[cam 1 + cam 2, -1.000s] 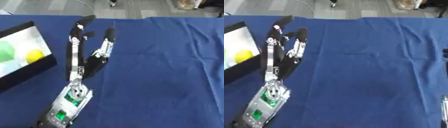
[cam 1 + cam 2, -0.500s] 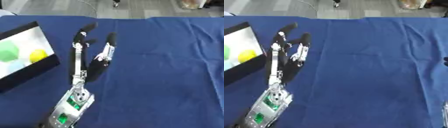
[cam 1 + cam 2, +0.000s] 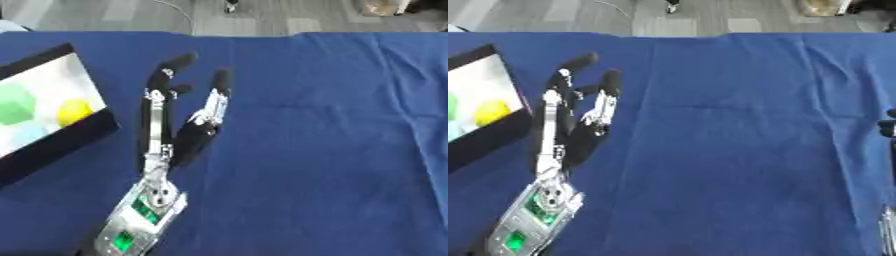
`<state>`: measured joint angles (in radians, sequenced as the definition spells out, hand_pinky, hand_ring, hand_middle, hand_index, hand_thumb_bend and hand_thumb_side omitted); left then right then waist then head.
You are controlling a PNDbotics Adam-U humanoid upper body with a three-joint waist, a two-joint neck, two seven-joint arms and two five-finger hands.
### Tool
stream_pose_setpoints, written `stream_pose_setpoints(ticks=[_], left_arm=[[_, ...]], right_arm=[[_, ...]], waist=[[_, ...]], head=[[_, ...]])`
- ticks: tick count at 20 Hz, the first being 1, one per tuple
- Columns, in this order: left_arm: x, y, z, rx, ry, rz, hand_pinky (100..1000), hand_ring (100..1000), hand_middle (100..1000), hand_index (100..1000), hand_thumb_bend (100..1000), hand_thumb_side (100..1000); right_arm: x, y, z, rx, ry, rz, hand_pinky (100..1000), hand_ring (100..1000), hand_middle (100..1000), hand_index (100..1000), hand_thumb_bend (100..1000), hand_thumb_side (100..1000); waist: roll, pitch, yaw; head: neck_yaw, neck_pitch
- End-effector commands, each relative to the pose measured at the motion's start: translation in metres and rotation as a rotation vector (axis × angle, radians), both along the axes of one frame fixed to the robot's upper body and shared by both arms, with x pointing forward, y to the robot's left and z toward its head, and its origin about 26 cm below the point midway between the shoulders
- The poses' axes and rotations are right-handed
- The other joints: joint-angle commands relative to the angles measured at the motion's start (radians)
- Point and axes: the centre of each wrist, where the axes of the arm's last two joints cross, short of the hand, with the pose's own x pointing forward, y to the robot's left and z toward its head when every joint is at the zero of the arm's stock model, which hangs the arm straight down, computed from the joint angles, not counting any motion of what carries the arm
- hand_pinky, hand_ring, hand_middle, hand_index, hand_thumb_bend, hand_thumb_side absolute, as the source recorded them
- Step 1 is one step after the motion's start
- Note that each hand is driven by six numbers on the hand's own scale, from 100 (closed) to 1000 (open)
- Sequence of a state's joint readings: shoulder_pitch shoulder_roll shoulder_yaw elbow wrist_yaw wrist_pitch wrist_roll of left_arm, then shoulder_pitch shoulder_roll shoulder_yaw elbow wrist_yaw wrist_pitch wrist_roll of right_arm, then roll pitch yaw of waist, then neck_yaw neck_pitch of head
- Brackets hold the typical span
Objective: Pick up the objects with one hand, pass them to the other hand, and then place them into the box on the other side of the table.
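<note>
Left hand [image 3: 188,132] is up over the blue table [image 3: 332,150], fingers curved and open, holding nothing. It sits just right of the box [image 3: 52,145], not touching it.

Right hand [image 3: 888,129]: only a dark sliver at the right edge of the right eye view, can't tell its fingers.

Progress: box at the table's left edge already holds a green object [image 3: 16,104], a yellow object [image 3: 73,111] and something pale bluish [image 3: 26,134] near its front wall. No loose objects visible on the cloth in either view. My read: placing looks done or nearly so; anything left would be outside the frame.

Orientation:
- Box long axis runs diagonally, near-left to far-right, open face up.
- Yellow object looks roundish, no clear axis.
- Green one is blocky, no direction I can call.
- Left hand's fingers point away from the robot, toward the far edge.
</note>
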<state>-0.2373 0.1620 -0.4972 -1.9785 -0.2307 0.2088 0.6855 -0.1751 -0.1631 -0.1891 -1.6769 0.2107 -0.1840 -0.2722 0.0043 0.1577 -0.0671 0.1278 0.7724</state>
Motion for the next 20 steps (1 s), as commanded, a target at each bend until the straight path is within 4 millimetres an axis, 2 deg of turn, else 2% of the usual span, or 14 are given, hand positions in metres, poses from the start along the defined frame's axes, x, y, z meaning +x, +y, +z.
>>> stream_pose_setpoints(ticks=[1, 20], left_arm=[[-0.0010, -0.0006, 0.0040, -0.013, -0.013, -0.006, 739, 928, 745, 785, 422, 606], [-0.0016, -0.0005, 0.0064, -0.019, -0.018, -0.010, 739, 928, 745, 783, 420, 600]], right_arm=[[0.0001, -0.0059, 0.0084, -0.026, -0.018, -0.003, 604, 581, 589, 808, 100, 829], [-0.0009, -0.0069, 0.0080, -0.026, -0.016, -0.011, 601, 578, 587, 808, 100, 835]], waist=[[0.014, 0.002, 0.000], [0.017, -0.001, -0.001]], head=[[0.000, -0.002], [0.010, -0.002]])
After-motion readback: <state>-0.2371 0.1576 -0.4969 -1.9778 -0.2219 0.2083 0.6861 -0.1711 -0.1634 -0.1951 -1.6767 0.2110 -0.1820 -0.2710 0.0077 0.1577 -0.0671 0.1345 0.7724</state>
